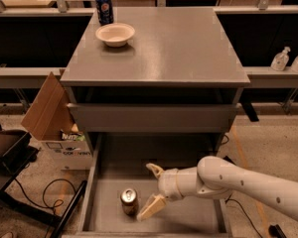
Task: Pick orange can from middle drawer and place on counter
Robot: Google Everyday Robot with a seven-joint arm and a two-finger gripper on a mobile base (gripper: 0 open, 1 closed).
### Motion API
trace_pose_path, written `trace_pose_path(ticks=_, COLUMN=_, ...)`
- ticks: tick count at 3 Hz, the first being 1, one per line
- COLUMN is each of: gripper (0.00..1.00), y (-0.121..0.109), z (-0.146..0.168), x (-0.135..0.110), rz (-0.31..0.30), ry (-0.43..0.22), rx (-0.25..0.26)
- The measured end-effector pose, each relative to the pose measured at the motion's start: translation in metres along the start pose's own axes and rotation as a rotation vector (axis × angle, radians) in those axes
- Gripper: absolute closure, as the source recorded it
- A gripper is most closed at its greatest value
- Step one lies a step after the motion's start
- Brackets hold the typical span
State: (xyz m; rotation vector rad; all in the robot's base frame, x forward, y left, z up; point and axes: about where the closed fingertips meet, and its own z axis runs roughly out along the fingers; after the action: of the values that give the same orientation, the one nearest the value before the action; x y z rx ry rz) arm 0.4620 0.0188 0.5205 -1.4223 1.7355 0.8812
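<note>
The orange can (129, 202) stands upright on the grey floor of the pulled-out middle drawer (188, 222), left of centre. My gripper (152, 190) reaches in from the right on a white arm. It is open, one finger (155, 170) behind and one finger (151, 208) just right of the can, apart from it. The grey counter (184, 43) is the cabinet top above.
A dark blue can (105, 8) and a cream bowl (115, 34) sit at the counter's back left. A cardboard box (57, 128) stands left of the cabinet. A drawer front (154, 118) overhangs the open drawer. Cables lie on the floor at left.
</note>
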Motion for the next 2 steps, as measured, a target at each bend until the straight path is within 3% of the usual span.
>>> trace_pose_path(ticks=2, gripper=0.0, y=0.022, z=0.072, x=0.017, rz=-0.039, ry=-0.095, rx=-0.066)
